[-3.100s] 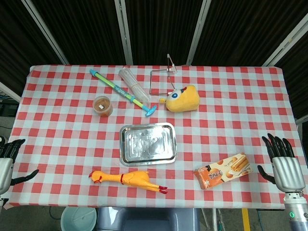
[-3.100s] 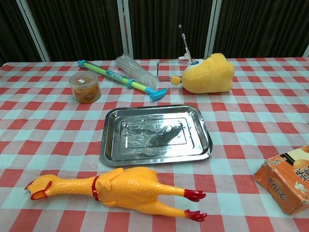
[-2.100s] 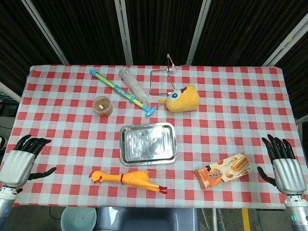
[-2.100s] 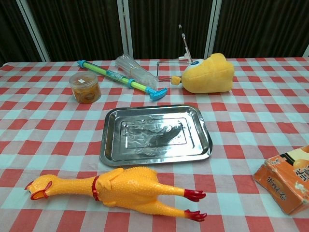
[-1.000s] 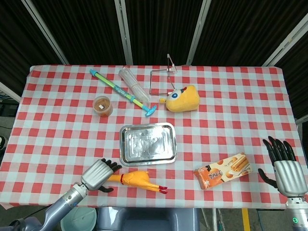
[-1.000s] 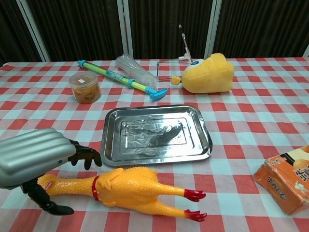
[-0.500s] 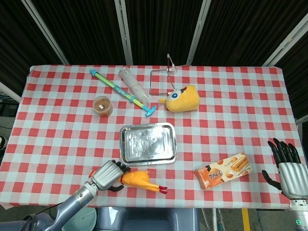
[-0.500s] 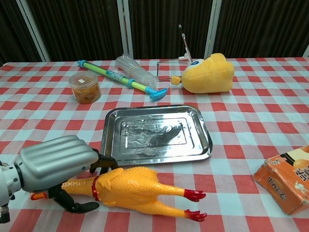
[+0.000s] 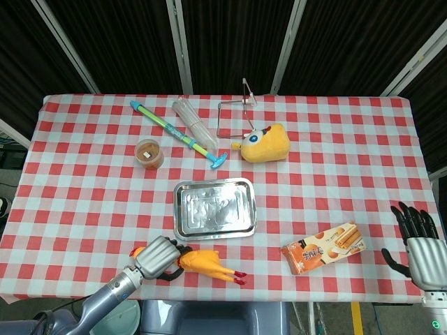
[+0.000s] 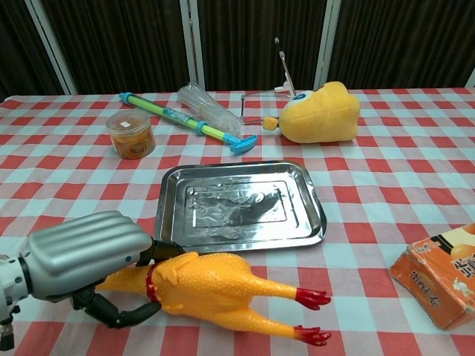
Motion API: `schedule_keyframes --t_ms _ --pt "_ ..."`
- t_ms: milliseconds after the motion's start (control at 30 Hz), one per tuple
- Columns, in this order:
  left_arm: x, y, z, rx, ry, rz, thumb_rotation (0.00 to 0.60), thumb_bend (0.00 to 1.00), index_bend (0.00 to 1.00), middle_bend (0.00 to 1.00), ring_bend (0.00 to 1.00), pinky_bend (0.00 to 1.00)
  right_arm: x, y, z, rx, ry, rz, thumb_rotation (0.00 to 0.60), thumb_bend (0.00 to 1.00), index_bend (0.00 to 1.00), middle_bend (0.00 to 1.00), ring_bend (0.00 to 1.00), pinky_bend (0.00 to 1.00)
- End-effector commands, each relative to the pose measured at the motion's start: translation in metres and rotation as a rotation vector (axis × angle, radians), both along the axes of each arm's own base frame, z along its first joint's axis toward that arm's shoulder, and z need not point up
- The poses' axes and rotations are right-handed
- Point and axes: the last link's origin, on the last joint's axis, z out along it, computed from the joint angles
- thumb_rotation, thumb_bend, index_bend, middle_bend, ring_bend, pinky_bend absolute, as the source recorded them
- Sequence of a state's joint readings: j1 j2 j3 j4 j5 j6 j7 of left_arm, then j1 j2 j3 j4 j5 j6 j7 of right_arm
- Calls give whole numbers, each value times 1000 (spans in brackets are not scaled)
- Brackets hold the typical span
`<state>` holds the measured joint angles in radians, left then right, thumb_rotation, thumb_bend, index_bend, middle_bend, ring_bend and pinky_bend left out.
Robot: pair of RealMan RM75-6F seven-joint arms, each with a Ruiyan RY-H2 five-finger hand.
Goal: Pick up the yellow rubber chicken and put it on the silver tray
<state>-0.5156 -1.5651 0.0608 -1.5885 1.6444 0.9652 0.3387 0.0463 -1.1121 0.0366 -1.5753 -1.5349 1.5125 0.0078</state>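
Observation:
The yellow rubber chicken (image 9: 204, 263) (image 10: 219, 289) lies near the table's front edge, red feet pointing right. My left hand (image 9: 157, 257) (image 10: 85, 256) covers its neck and head, with the fingers wrapped around the neck. The chicken's body looks tilted and slightly raised at the neck end. Just behind it sits the silver tray (image 9: 184, 227) (image 10: 169, 233), with nothing in it. My right hand (image 9: 421, 246) hangs open off the table's right front corner, fingers spread, seen only in the head view.
A snack box (image 9: 323, 249) (image 10: 436, 283) lies front right. Behind the tray are a yellow plush toy (image 9: 266, 144) (image 10: 320, 113), a water squirter (image 9: 177, 133) (image 10: 185, 121), a clear tube (image 9: 193, 123), a small jar (image 9: 149, 153) (image 10: 130, 135) and a wire stand (image 9: 236, 115).
My left hand came in from the table's left front corner, reached the chicken's neck and closed on it. The chicken has shifted and tipped up a little. My right hand has drifted slightly rightward.

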Motion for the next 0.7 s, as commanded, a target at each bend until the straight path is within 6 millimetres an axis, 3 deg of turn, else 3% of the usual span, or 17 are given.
schedule_keyframes --t_ms 33,233,433,700 --pt "-2 -3 17 21 -34 -43 600 669 399 494 477 601 5 0 1 31 -52 16 600 322 0 32 0 40" --pt "0 5 61 81 -100 -60 600 703 430 512 480 601 22 -3 3 97 -140 79 600 322 0 32 6 97" --pt "6 36 104 188 -70 -72 600 791 483 570 531 651 61 -16 -3 263 -324 212 600 321 0 32 18 124" --pt "29 85 145 229 -5 -20 600 795 493 576 540 655 108 -42 -17 444 -507 291 600 321 0 32 45 195"
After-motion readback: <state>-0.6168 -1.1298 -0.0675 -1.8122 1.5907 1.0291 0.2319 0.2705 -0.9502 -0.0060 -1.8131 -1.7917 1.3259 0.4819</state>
